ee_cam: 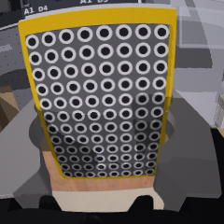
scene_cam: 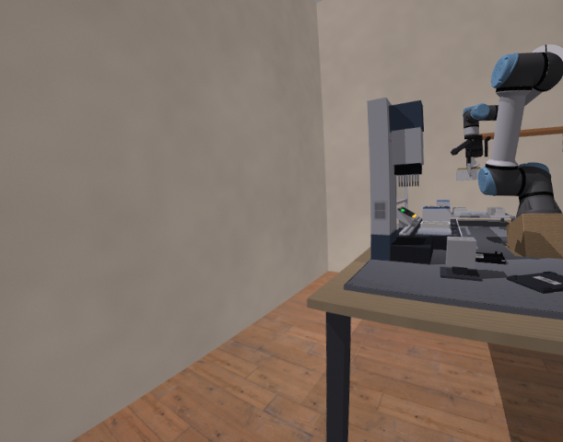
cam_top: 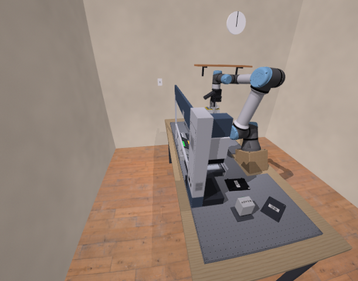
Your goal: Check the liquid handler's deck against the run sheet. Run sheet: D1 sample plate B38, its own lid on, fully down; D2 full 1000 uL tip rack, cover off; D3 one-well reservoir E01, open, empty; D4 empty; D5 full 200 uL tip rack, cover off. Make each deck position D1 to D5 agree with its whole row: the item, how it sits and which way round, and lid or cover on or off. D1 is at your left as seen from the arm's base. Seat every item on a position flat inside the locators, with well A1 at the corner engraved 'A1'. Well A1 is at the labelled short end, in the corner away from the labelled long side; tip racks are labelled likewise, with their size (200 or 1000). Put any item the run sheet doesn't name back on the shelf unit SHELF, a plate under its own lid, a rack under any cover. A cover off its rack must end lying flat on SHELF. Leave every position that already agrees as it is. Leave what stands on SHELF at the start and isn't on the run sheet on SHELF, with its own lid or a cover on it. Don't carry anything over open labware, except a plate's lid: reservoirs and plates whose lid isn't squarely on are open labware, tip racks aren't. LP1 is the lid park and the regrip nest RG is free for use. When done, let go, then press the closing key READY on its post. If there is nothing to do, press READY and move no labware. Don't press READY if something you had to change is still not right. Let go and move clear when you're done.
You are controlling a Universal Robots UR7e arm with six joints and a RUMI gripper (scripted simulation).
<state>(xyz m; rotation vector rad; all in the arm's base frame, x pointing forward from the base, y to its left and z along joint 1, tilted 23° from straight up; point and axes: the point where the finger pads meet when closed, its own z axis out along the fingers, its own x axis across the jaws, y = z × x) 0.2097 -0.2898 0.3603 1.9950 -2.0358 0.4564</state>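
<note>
My gripper [ee_cam: 105, 91] is shut on a yellow-rimmed tip rack [ee_cam: 99, 98] with its cover off; its grey top shows full rows of white-ringed tips. I hold it level, high above the far part of the deck. In the top view the rack [cam_top: 211, 108] hangs under the gripper [cam_top: 214, 102], behind the liquid handler's tower [cam_top: 200, 151]. In the exterior view the rack [scene_cam: 467, 173] hangs well above the labware on the deck [scene_cam: 443, 214]. Engraved deck labels "A1 D4" [ee_cam: 35, 8] show past the rack's far edge. The rack's size label is hidden.
The handler's pipetting head [scene_cam: 407, 173] stands to the left of the held rack. On the near plate lie a black nest [cam_top: 235, 185], a grey READY post [cam_top: 245, 206] and another black pad [cam_top: 273, 208]. A wall shelf [cam_top: 222, 65] hangs behind the arm.
</note>
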